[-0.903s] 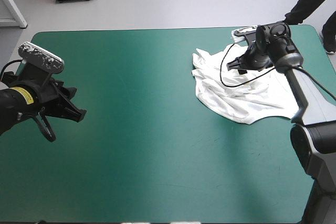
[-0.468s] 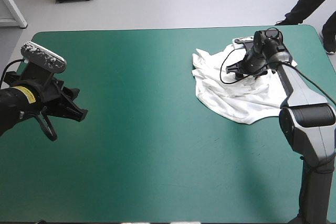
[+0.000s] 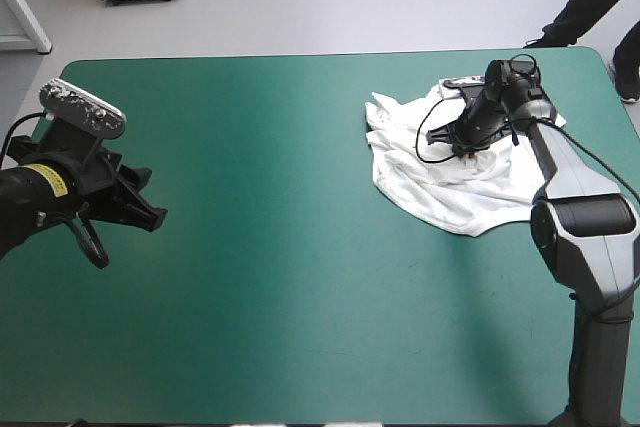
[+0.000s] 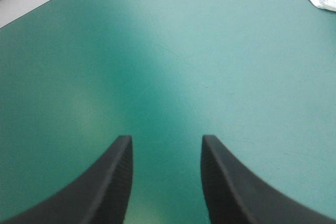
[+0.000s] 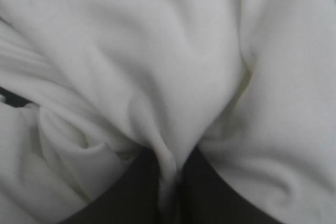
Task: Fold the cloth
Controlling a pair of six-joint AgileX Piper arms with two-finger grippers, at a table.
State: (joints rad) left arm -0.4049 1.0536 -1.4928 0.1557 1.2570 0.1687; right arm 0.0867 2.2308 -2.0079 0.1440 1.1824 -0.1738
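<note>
Right wrist view — right gripper [image 5: 170, 163] tight on T-shirt [image 5: 157, 61]

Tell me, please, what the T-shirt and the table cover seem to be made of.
T-shirt: thin, soft, matte white fabric, likely cotton knit; it creases and bunches in the right pincer. Table cover: smooth teal-green sheet, perhaps vinyl or rubber; faint sheen, no weave visible.
</note>
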